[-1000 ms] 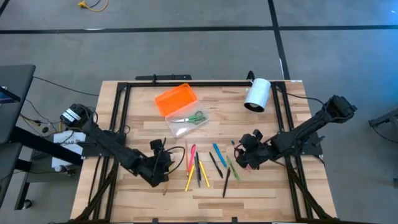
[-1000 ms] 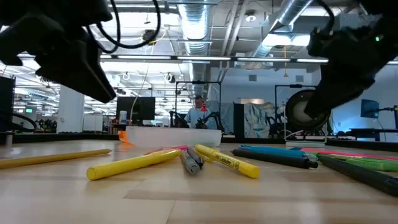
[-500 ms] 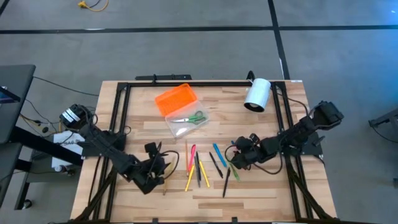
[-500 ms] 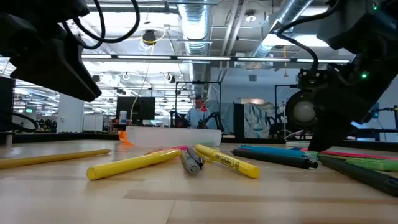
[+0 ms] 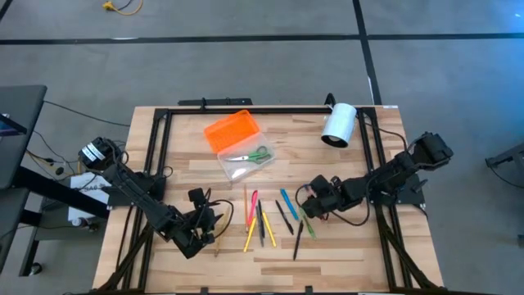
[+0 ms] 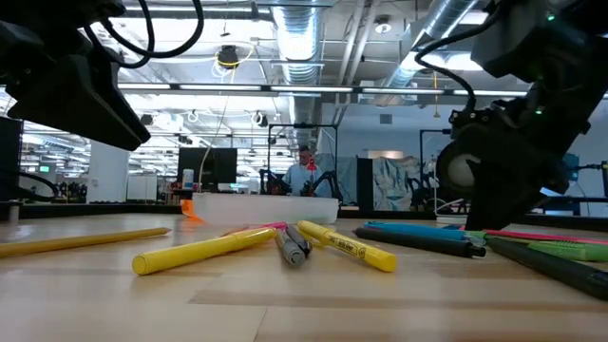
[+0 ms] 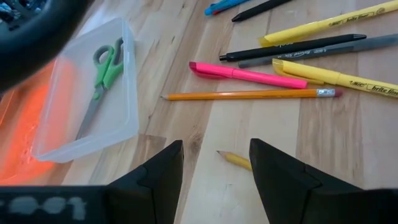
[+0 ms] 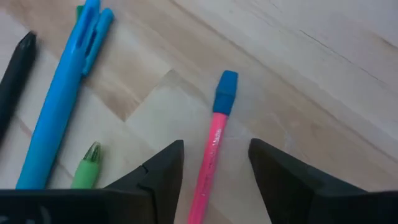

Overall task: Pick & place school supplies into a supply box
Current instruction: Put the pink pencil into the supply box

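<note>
**Right jaws are lining up on a pink pencil**

The right gripper (image 8: pixel 214 168) is hanging with jaws open and empty on both sides of the pink pencil (image 8: pixel 214 140), probably to pinch it.

The left gripper (image 7: pixel 214 168), also open and empty, is hovering over a yellow pencil (image 7: pixel 235 160).

The supply box (image 5: pixel 246 162) is lying beyond the pens, already containing the scissors (image 5: pixel 252 156).

Non-task items: one cylinder, one cable.
White cylinder (image 5: pixel 337 124) lies at the table's (image 5: pixel 385 254) one o'clock corner; yellow cable (image 5: pixel 120 6) on floor, eleven o'clock.
</note>
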`<state>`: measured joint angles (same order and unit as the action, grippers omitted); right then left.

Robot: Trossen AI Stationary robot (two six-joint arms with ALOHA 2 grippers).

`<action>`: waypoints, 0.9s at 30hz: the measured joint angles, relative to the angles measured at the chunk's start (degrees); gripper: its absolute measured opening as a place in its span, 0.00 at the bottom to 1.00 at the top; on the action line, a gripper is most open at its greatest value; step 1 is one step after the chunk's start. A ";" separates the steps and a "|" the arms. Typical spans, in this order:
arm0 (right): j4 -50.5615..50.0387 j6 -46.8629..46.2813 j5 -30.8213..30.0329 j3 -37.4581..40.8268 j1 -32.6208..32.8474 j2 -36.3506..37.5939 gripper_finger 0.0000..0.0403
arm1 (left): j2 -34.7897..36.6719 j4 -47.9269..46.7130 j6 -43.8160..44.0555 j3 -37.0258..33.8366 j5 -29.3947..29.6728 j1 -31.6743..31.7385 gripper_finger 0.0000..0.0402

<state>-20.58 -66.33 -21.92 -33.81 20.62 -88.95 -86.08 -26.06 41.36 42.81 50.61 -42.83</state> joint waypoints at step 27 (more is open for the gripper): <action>0.31 19.97 2.75 0.21 -0.95 -0.02 0.23 | 0.00 -0.03 0.00 0.00 0.09 0.04 0.44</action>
<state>-20.27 -46.36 -19.17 -33.60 19.67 -88.97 -86.08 -26.09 41.36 42.81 50.70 -42.78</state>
